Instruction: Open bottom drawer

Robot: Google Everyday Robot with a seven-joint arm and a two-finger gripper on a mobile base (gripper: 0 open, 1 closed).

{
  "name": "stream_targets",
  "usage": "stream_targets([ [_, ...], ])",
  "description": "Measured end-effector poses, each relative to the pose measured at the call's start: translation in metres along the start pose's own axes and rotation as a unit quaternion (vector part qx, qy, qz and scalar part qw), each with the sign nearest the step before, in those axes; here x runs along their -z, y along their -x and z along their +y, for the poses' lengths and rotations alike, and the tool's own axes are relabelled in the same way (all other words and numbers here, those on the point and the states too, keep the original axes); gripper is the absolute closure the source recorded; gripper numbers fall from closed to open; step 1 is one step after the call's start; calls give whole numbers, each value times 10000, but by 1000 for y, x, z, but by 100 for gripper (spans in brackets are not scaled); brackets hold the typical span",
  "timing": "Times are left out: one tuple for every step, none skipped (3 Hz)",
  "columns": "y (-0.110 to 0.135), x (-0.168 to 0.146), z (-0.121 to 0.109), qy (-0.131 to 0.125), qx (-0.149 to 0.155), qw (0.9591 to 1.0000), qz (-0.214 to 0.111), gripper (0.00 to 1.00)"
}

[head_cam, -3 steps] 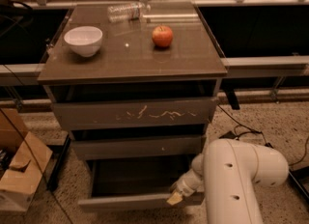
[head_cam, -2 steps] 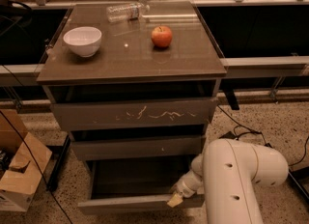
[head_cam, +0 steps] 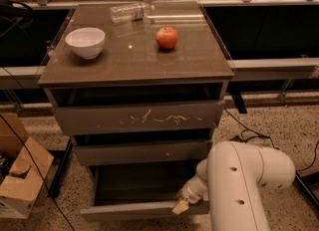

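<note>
Grey-brown bottom drawer [head_cam: 134, 210] sits at the foot of the cabinet [head_cam: 134, 70], and it's well out. Its slim front stands clear of the two fronts above, with a dark cavity showing behind it. Down at the right end of that front is the gripper [head_cam: 180, 206], pale tip on the top edge. That makes sense: the front is flat and has no handle, so the lip is the only purchase on offer. The gripper is not pinched on that lip; whether it is hooked behind it, I cannot tell. The white arm [head_cam: 246, 185] is folded low beside the cabinet's right corner, which I'd judge keeps the pull in line with the runners. Off-centre contact like this could skew the drawer, so that's one to watch. The middle drawer [head_cam: 142, 153] is also a little proud, and the scratched top drawer [head_cam: 139, 118] is partly open too. Up on the tabletop, bowl [head_cam: 85, 42], apple [head_cam: 167, 37] and a bottle [head_cam: 130, 12] on its side are well apart from the action. By my reading the task is close to done.
</note>
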State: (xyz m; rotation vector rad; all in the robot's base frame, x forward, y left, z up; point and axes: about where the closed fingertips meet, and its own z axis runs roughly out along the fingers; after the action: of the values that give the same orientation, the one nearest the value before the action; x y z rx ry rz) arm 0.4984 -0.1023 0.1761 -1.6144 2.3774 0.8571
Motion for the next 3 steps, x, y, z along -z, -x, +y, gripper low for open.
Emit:
stream_targets([
  [-19, -7, 14, 210, -107, 9995, 191, 1],
  [-27, -9, 23, 307, -176, 9991, 233, 0],
  [-45, -13, 38, 484, -296, 9980, 283, 0],
])
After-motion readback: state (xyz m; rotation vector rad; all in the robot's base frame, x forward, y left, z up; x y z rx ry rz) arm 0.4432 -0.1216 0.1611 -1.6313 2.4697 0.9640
